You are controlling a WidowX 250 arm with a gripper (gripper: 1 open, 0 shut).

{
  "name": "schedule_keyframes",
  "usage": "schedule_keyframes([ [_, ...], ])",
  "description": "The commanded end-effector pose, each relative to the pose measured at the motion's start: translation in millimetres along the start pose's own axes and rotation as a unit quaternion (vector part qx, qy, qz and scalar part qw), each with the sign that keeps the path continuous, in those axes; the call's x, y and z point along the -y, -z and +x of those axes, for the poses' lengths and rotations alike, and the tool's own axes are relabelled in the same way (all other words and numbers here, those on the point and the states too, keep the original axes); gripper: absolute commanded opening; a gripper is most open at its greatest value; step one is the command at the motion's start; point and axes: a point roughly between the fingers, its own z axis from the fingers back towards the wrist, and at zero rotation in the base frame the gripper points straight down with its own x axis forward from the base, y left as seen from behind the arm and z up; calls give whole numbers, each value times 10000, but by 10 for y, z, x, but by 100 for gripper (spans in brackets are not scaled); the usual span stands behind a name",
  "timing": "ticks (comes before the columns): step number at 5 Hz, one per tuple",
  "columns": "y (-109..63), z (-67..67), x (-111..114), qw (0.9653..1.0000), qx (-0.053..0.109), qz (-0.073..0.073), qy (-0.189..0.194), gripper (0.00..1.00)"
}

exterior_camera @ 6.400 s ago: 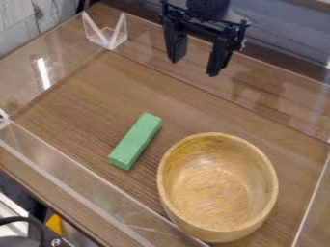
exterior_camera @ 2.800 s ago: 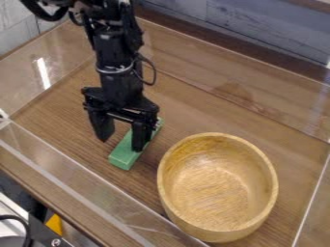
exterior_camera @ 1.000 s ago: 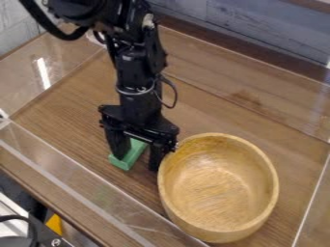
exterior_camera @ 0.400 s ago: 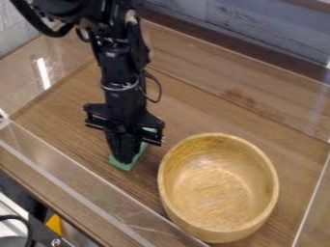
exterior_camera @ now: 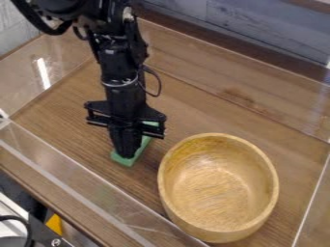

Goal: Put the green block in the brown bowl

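The green block (exterior_camera: 126, 156) lies on the wooden tabletop just left of the brown bowl (exterior_camera: 217, 185); only its near end shows below the fingers. My gripper (exterior_camera: 127, 145) points straight down onto the block, its black fingers drawn together on the block's sides. The block still rests on the table. The bowl, round and light wood with a thick rim, has nothing in it.
Clear acrylic walls (exterior_camera: 77, 198) fence the wooden table (exterior_camera: 245, 106) along the front and left. A small clear stand (exterior_camera: 106, 32) sits at the back left. The arm (exterior_camera: 110, 43) rises from the gripper toward the upper left.
The fingers, spread wide around the block a second ago, have closed onto it. The hand shifted slightly left and turned a little.
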Motion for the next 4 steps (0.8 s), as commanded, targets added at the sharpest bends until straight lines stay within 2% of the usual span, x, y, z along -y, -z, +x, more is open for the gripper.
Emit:
schedule_keyframes([
  [1, 38, -71, 0, 9989, -198, -3, -417, 0],
  [2, -55, -97, 54, 9975, -227, -21, -662, 0],
  [3, -248, 44, -62, 9967, -270, -17, -759, 0],
  [4, -659, 271, -170, 9963, -100, -154, -842, 0],
])
